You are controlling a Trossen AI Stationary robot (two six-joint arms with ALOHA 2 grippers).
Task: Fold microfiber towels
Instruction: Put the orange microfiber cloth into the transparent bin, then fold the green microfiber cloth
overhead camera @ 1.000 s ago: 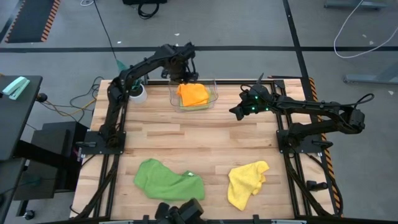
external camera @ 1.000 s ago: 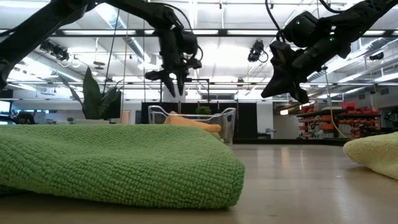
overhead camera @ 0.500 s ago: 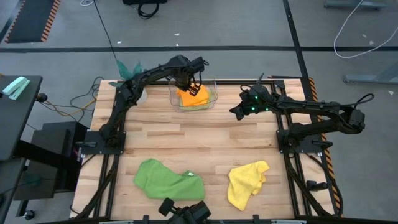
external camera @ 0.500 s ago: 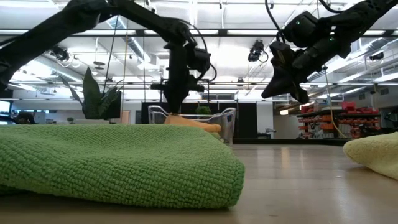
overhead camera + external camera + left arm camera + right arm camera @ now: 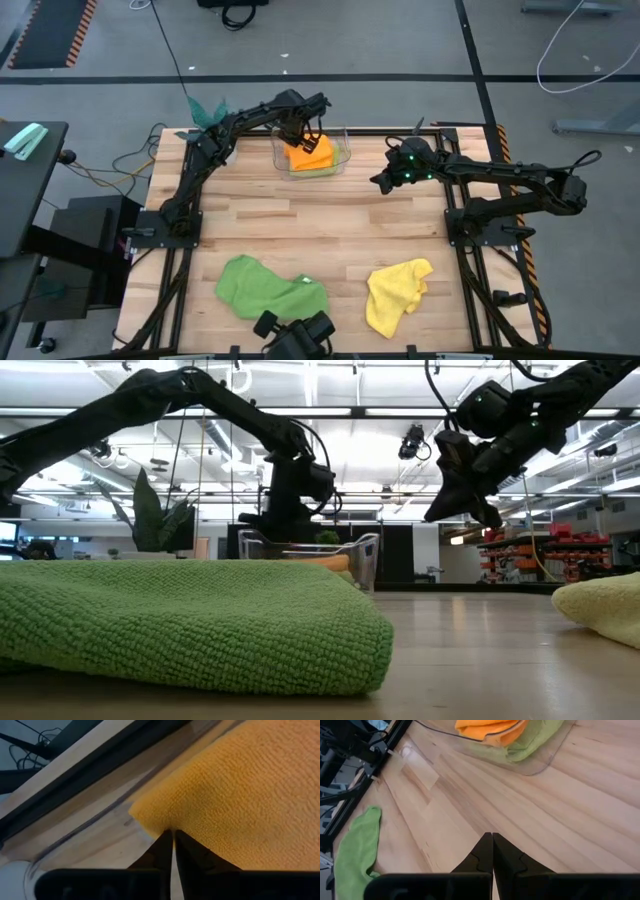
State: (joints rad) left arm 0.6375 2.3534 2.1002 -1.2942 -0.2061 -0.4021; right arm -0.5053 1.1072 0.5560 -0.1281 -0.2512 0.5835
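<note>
Left wrist view: I have the left gripper point(image 5: 173, 836) pinching the orange towel point(image 5: 240, 800) at its corner, inside the clear bin point(image 5: 344, 150). The right gripper point(image 5: 381, 181) hangs pressed together beside the bin — farther from it. Four towels: orange atop light lime point(image 5: 535, 740) in the bin, darker green point(image 5: 270, 288) and yellow point(image 5: 395, 292) well away.

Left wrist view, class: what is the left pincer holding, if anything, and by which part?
The left pincer is shut on the orange towel, pinching it at a corner, inside the bin.
</note>
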